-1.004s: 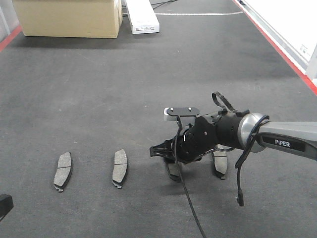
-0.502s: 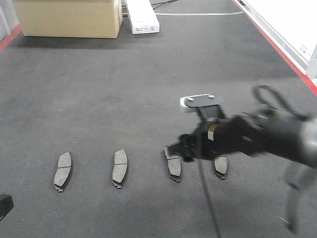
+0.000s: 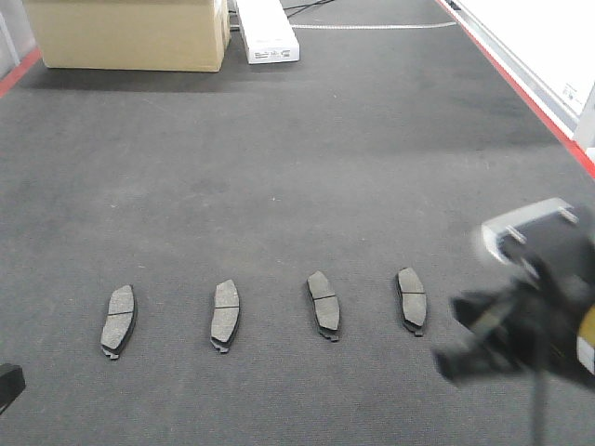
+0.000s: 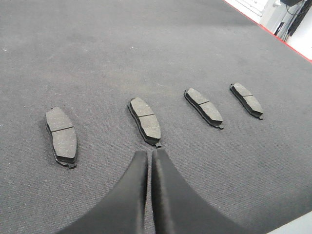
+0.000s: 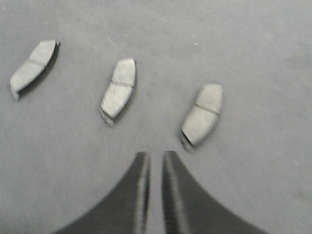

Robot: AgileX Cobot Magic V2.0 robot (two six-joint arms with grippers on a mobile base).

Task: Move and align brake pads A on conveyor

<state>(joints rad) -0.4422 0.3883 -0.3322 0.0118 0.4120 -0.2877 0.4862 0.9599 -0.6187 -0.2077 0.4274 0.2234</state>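
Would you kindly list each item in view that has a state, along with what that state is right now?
Brake pads A: four, lying flat in a row on the conveyor, apart from one another, none held.
Conveyor: carrying the pads; whether it runs cannot be told.
Left gripper: shut, empty, raised at the near left corner, short of the leftmost pad.
Right gripper: nearly closed, empty, blurred.
Cardboard box: closed, standing at the far end.

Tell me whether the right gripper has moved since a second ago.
Yes. In the front view the right gripper has pulled back rightward and toward the camera, off the third pad it covered, past the fourth pad.
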